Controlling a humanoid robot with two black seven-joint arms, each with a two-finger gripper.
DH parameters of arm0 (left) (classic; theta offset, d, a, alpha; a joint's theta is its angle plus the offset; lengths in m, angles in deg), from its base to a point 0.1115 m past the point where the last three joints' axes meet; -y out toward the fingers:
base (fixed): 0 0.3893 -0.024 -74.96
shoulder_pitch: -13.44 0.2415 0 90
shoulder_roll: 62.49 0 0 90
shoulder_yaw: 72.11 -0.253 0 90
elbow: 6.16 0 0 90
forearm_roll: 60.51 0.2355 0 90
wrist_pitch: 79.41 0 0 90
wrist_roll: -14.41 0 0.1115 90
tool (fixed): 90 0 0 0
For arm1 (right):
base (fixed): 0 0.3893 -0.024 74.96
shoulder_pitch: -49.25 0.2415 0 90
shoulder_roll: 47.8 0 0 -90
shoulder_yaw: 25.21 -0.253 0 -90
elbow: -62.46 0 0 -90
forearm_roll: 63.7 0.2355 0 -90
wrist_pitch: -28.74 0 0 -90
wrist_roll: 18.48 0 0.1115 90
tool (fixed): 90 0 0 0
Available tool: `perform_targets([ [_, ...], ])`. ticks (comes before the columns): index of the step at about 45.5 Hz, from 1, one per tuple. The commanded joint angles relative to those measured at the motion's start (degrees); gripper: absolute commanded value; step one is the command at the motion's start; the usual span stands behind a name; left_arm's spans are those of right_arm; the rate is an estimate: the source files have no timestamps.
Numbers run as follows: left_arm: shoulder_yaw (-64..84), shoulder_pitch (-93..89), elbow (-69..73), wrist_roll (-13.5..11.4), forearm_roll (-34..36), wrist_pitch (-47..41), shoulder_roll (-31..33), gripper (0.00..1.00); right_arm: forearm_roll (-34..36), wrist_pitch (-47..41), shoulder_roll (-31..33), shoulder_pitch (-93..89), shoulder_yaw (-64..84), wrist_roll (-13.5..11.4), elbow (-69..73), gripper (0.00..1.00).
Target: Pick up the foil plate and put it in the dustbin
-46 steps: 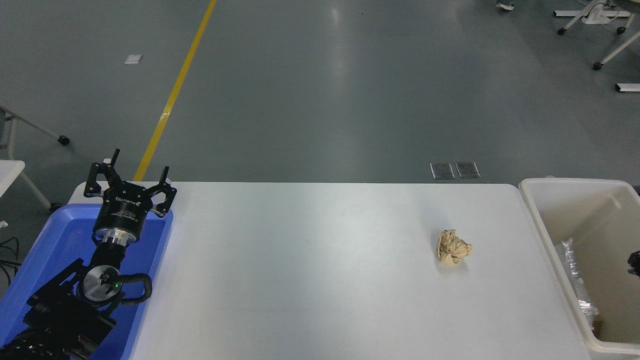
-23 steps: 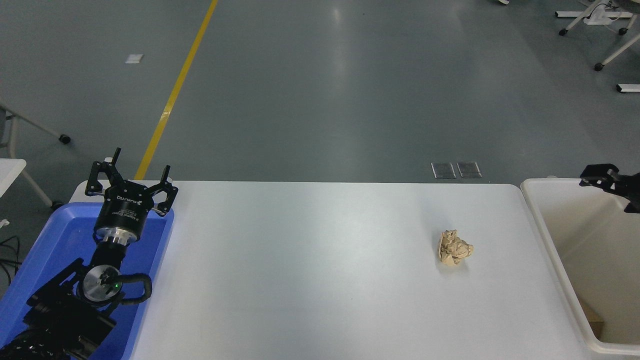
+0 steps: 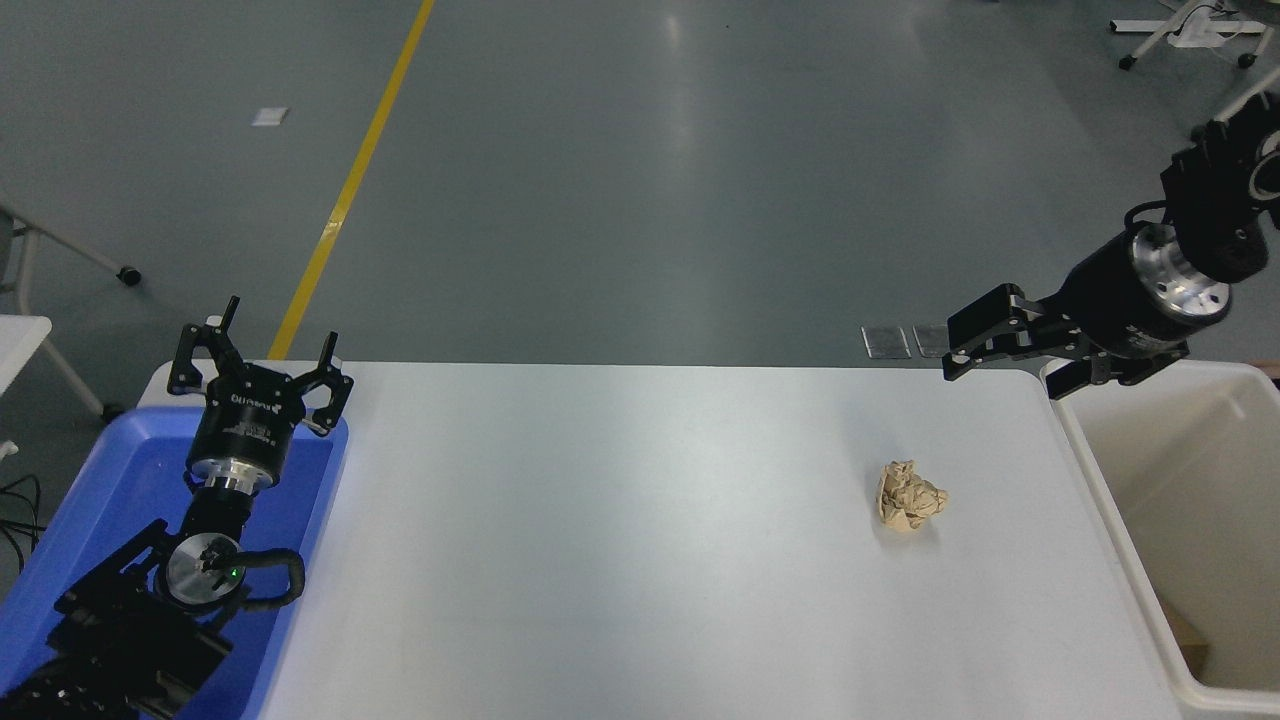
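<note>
A white table [image 3: 640,560] stands on grey floor with a yellow line [image 3: 350,180]. The right gripper [image 3: 1000,355] hangs spread and empty beside the dustbin [image 3: 1110,520]; the left gripper [image 3: 258,352] rests spread over a blue tray [image 3: 100,480]. No foil plate shows.

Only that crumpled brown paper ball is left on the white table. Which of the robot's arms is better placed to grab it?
Probably the right. Its tool hangs open over the table's far right corner, near the paper ball and beside the dustbin. The left tool is parked over the blue tray, across the table.
</note>
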Motion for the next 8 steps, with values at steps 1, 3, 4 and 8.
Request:
perform_targets([
  [1, 0.0, 0.0, 0.0, -0.1, 0.0, 0.0, 0.0, 1.00, 2.9, -1.9, -5.5, 4.9, 0.9, -0.1, 2.7, 1.00],
  [3, 0.0, 0.0, 0.0, 0.0, 0.0, 0.0, 0.0, 1.00, 2.9, -1.9, -5.8, 5.2, 0.9, -0.1, 2.7, 1.00],
  [4, 0.0, 0.0, 0.0, -0.1, 0.0, 0.0, 0.0, 1.00, 2.9, -1.9, -5.9, 5.3, 0.9, -0.1, 2.8, 1.00],
  [8, 0.0, 0.0, 0.0, -0.1, 0.0, 0.0, 0.0, 1.00, 2.9, -1.9, -5.9, 5.6, 0.9, -0.1, 2.9, 1.00],
])
